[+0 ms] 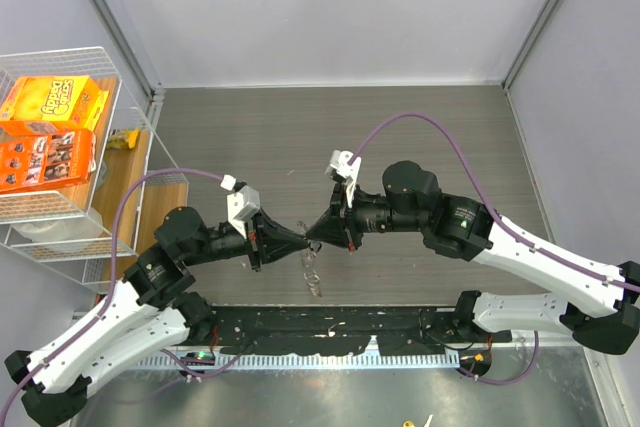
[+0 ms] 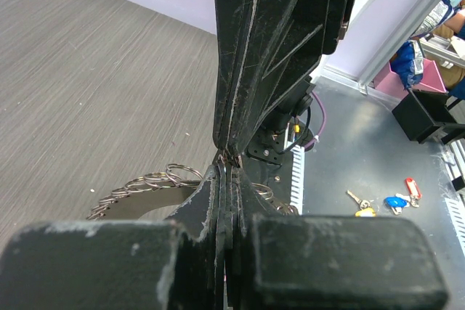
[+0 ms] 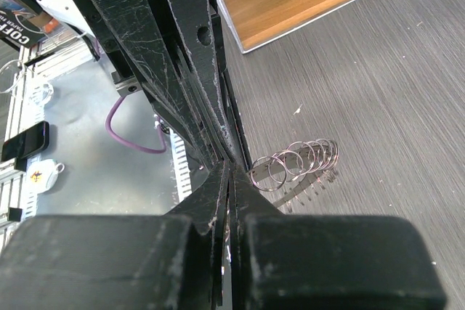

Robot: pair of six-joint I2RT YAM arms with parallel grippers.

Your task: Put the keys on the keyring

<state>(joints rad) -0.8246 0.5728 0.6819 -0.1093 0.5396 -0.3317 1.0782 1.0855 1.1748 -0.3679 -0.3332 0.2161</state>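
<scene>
My two grippers meet tip to tip above the middle of the grey table (image 1: 330, 137). The left gripper (image 1: 298, 239) is shut, and the keyring (image 1: 311, 272) dangles below the meeting point as a short silvery chain. In the left wrist view its rings (image 2: 156, 178) fan out on both sides of the left gripper (image 2: 224, 168). The right gripper (image 1: 314, 233) is shut too, its tips pressed against the left's. In the right wrist view the rings (image 3: 299, 160) hang just right of the right gripper (image 3: 231, 170). The loose black-headed key is hidden.
A white wire basket (image 1: 118, 77) with orange cereal boxes (image 1: 50, 132) stands at the left, beside a wooden board (image 1: 130, 182). Coloured keys (image 2: 392, 201) lie on the metal shelf by the arm bases. A phone (image 3: 25, 143) lies there too.
</scene>
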